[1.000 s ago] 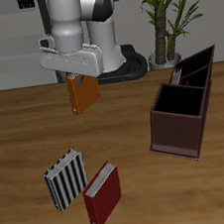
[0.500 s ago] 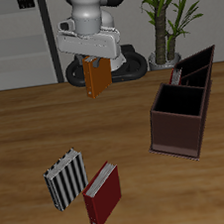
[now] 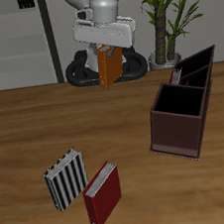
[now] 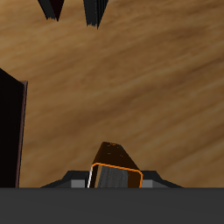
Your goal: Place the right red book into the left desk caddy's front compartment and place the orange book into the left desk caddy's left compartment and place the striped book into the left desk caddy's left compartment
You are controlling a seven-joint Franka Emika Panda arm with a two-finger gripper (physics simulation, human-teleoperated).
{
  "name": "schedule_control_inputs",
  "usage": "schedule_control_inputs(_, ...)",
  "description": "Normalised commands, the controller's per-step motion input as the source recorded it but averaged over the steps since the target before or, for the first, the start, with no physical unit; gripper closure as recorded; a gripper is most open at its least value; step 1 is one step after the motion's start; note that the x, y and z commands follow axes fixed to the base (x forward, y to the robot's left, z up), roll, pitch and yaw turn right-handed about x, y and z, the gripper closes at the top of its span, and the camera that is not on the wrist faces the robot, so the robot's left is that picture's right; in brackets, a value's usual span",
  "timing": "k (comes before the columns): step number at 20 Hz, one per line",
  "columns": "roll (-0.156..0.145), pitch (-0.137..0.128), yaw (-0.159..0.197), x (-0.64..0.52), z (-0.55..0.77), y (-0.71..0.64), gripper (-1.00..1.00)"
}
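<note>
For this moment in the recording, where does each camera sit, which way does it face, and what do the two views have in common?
Exterior view: in front of and above the table, facing the robot's base; shows the arm, the claw gripping the orange book, the desk caddy, the striped book and a red book.
Wrist view: on the claw itself, looking down at the tabletop; the claw's body and the held book show.
Shared: the orange book and the wooden table.
</note>
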Motion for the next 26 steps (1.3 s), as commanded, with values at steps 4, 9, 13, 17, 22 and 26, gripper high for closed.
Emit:
schedule_control_inputs(4, 0.023, -0.002, -0.014, -0.37, -0.04, 0.31, 1.00)
schedule_control_inputs(9, -0.002, -0.002, 0.024, -0.29, -0.06, 0.44, 1.00)
schedule_control_inputs(13, 0.027, 0.019, -0.008, -0.17, -0.06, 0.31, 1.00)
schedule_control_inputs(17, 0.032, 0.013, -0.011, -0.34, -0.18, 0.60, 1.00)
schedule_control_inputs(22, 0.010, -0.016, -0.008, -0.25, -0.08, 0.29, 1.00)
schedule_control_inputs(26, 0.056, -0.035, 0.030, -0.36, -0.02, 0.48, 1.00)
